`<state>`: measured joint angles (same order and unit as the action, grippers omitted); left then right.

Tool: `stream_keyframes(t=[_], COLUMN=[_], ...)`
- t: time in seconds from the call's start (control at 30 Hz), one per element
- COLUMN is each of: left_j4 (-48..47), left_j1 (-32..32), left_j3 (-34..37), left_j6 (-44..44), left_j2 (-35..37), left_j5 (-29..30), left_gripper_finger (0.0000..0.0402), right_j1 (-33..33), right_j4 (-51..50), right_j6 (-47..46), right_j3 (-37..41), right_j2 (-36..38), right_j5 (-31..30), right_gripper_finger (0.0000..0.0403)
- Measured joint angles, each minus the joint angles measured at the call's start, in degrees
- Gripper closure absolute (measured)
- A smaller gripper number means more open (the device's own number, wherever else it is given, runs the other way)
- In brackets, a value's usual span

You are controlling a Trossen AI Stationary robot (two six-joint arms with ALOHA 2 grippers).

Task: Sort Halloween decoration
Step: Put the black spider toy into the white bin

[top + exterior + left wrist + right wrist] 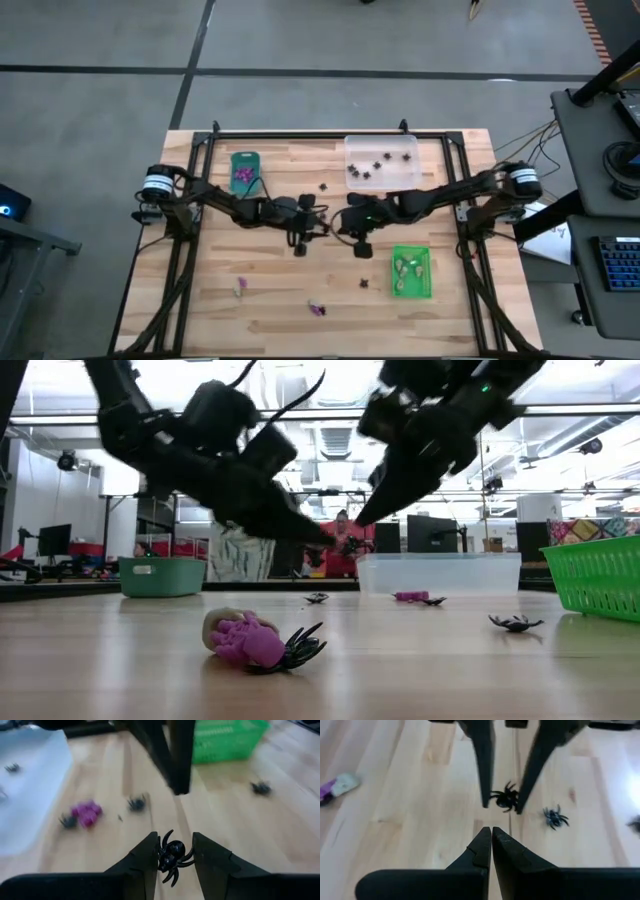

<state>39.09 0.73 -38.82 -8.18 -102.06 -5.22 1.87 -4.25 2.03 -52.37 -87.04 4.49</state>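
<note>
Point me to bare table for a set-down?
Free: the near left corner, left of the cream trinket. Crowded: centre, where the left gripper and right gripper meet.

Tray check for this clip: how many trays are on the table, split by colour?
teal tray: 1
clear tray: 1
green tray: 1
Total: 3
</note>
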Motion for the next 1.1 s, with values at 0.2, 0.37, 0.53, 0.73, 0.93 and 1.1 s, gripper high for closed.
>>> stream_keyframes(t=[0.2,0.37,0.53,0.73,0.93,1.1], left_j4=[-5.8,-10.0,-10.5,-10.3,-14.3,-25.6], left_j1=[3.7,8.3,13.7,18.7,20.9,21.9], left_j3=[-9.7,-16.2,-20.4,-27.1,-37.6,-47.3], left_j6=[-5.7,-9.4,-8.9,-0.7,4.7,4.3], left_j2=[0.0,0.0,0.0,-3.0,-12.0,-18.5], left_j5=[0.0,-0.2,-0.3,-0.3,-0.3,-0.4], left_gripper_finger=[0.0308,0.0308,0.0308,0.0308,0.0308,0.0308], right_j1=[0.0,0.0,0.0,0.0,0.0,0.0], right_j4=[-0.2,0.4,3.4,8.0,8.0,8.3], right_j6=[1.6,2.7,3.6,4.4,4.3,4.1], right_j3=[5.8,10.2,13.6,16.3,16.4,16.4], right_j2=[10.6,19.2,24.2,25.7,25.4,25.5], right_j5=[0.0,0.0,-0.2,-0.6,-1.6,-1.6], right_gripper_finger=[0.0394,0.0394,0.0394,0.0394,0.0394,0.0394])
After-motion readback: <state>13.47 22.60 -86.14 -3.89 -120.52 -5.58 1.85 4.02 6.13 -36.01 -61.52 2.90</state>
